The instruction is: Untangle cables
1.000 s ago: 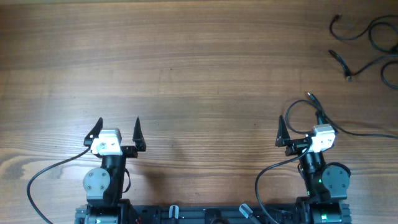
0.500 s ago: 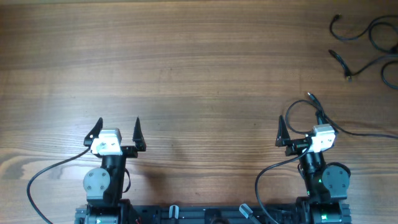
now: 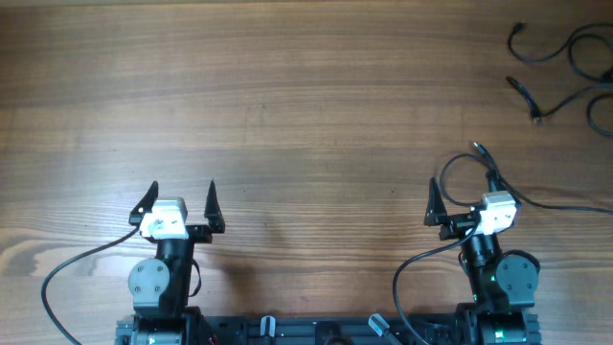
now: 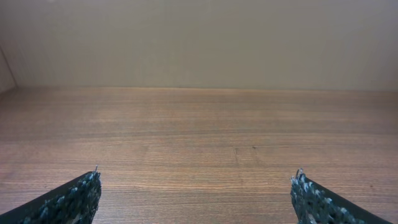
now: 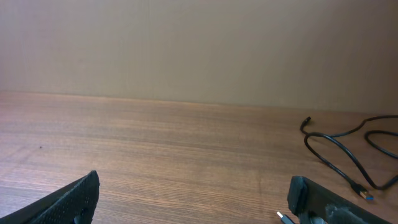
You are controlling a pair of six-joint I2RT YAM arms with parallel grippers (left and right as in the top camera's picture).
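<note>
The cables lie as loose thin black strands at the table's far right (image 3: 573,59), with plug ends pointing left. In the right wrist view they curve across the wood (image 5: 339,151), one end showing a metal plug (image 5: 367,196). Another thin cable (image 3: 450,165) loops just ahead of my right gripper (image 3: 463,187), its plug end at the top of the loop (image 3: 477,148), and runs off to the right. A small metal tip (image 5: 281,216) shows beside my right gripper's (image 5: 194,186) right finger. That gripper is open and empty. My left gripper (image 3: 182,195) (image 4: 198,180) is open and empty, far from any cable.
The wooden table (image 3: 287,96) stretches ahead of both arms. A thin black wire curves from each gripper's wrist back to the near edge (image 3: 67,273). A plain beige wall stands behind the table (image 4: 199,37).
</note>
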